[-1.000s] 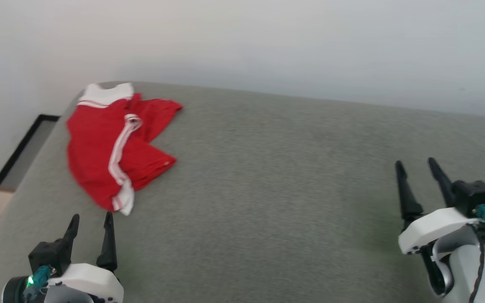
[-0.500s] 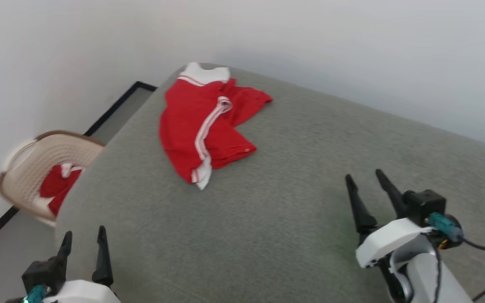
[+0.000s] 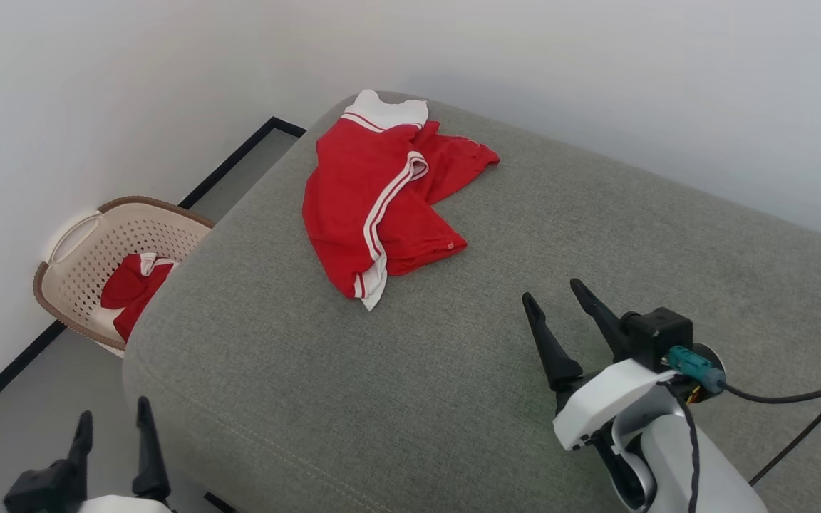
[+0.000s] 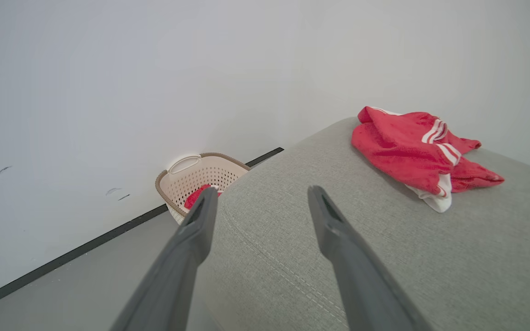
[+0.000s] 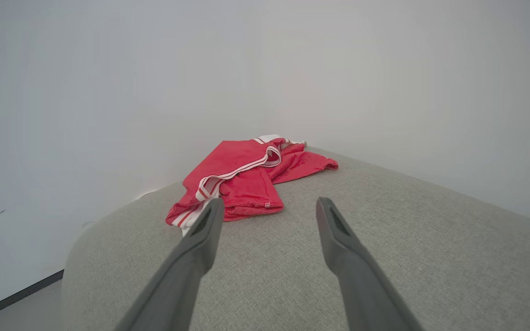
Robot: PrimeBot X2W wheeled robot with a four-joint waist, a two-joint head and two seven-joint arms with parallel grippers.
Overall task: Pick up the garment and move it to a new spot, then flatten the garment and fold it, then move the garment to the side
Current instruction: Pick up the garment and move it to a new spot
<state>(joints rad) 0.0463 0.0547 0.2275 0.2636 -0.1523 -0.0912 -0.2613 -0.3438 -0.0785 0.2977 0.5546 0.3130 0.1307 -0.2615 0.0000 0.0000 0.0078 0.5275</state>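
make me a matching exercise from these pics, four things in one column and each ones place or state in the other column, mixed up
Column one:
1. garment
2. basket
3. left gripper
4. right gripper

Column two:
A. open, above the grey cushion
B. on the floor beside the cushion, red cloth inside
C. open, low by the cushion's near corner
D. crumpled, on the cushion's far end

Pairs: 1-D, 2-B, 3-C, 4-A

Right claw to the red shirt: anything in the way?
No. Just bare grey cushion between the right claw and the garment, shown in the head and right wrist views.
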